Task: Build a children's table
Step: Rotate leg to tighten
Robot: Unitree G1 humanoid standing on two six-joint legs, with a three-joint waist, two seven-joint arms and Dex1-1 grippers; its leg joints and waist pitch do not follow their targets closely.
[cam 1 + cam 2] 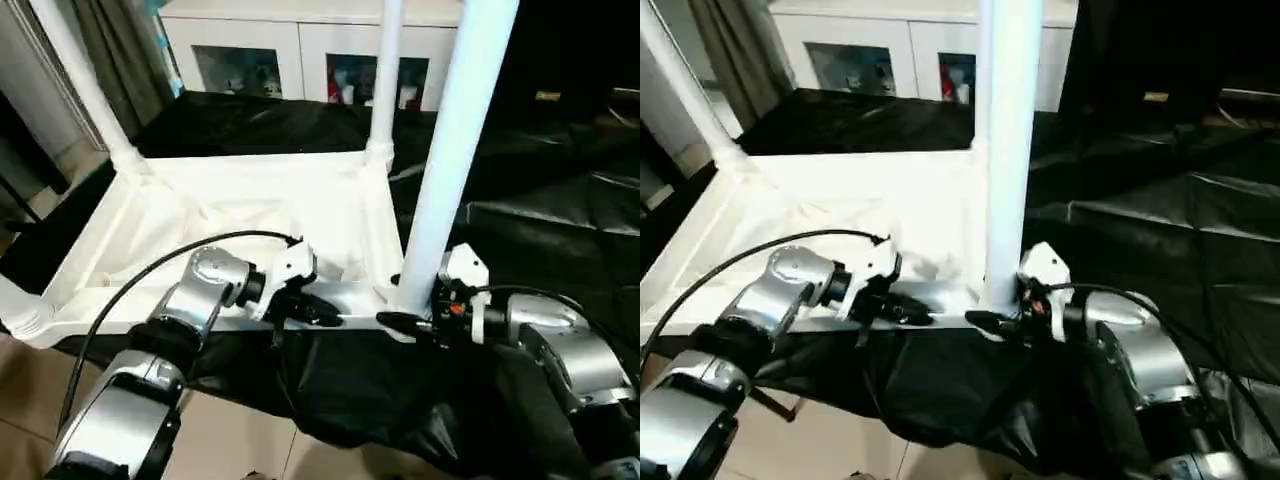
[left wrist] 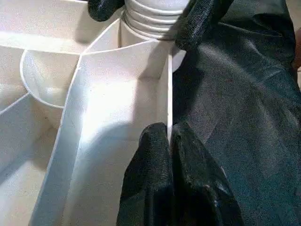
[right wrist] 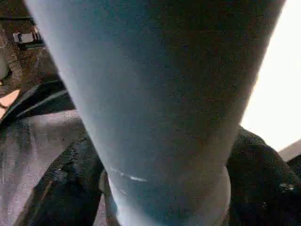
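1. The step in hand looks like seating a leg. The right tool (image 1: 408,322) has its two black fingers set around the base of the near long white round plastic tube leg (image 1: 455,150), one on each side, where the leg enters the corner socket at about 4 o'clock in the left eye view.
2. The left tool (image 1: 325,312) is closed on the thin near rim (image 2: 168,94) of the upturned white rectangular plastic tabletop (image 1: 250,215). In the left wrist view the fingertips (image 2: 157,155) pinch that wall, seemingly to steady the top.
3. The next move probably calls for turning or pressing the leg until its ribbed end (image 2: 150,16) sits fully in the socket, with the rim held firm. Whether it is already fully home I cannot tell.
4. The tabletop lies underside up on a worktop draped in black cloth (image 1: 540,220), ribs and curved walls showing.
5. Four legs stand upright: the near one, one at 12 o'clock (image 1: 385,70), one at 10 o'clock (image 1: 85,85), and one at 8 o'clock. The leg at 8 o'clock (image 1: 20,315) runs out of view.
6. A white cabinet with glass doors (image 1: 290,50) stands beyond.
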